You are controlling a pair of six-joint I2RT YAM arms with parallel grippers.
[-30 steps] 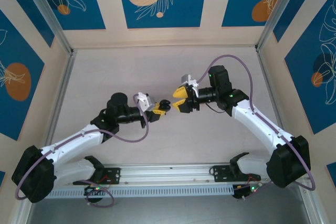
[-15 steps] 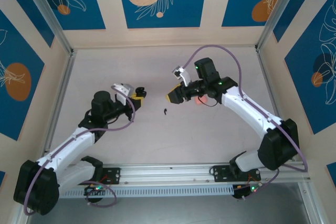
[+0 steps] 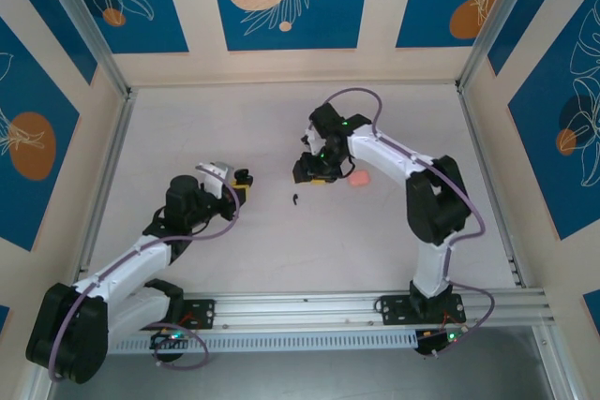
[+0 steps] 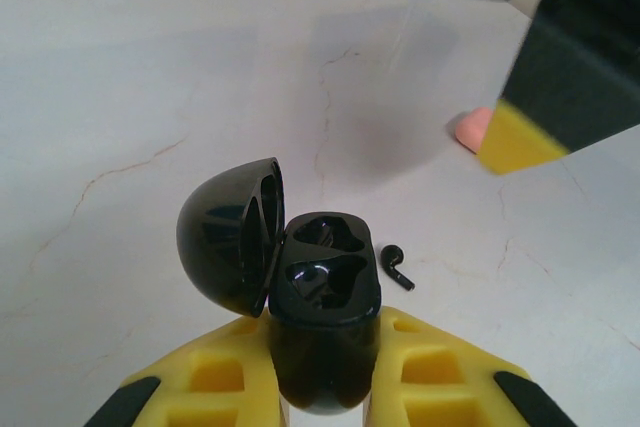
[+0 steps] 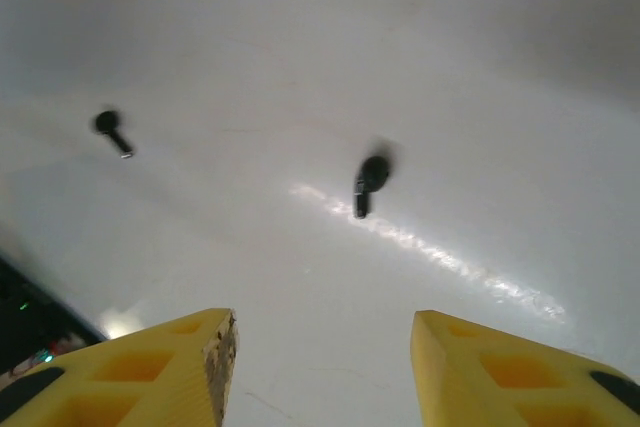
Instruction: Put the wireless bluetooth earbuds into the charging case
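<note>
**A:** What is the left claw [image 4: 322, 379] doing?

**B:** It's clenched on the case [image 4: 325, 292], with a yellow finger pressing it from each side. The case is open, and its lid [image 4: 232, 237] is swung out to the left on the hinge.

**A:** And the earbuds?

**B:** Both are on the table [image 3: 234, 128]. From the right wrist, one earbud [image 5: 368, 179] lies ahead of the right claw [image 5: 320, 347] and looks a little blurred. A second earbud [image 5: 112, 129] sits off to the upper left, well apart from the first.

**A:** Is the right claw holding anything?

**B:** No, it's released — its jaws stand apart with bare table between them.

**A:** How does it look from above?

**B:** The left claw points toward the middle of the table, and the right claw points mostly down at it, apart from the left. An earbud shows as a dark speck between them, nearer the right claw. The left wrist camera also shows an earbud on the table, just past the right edge of the case.

**A:** Anything else down there?

**B:** A pink piece [image 3: 359, 179] lies close by the right claw — on the side away from the left claw.
</note>
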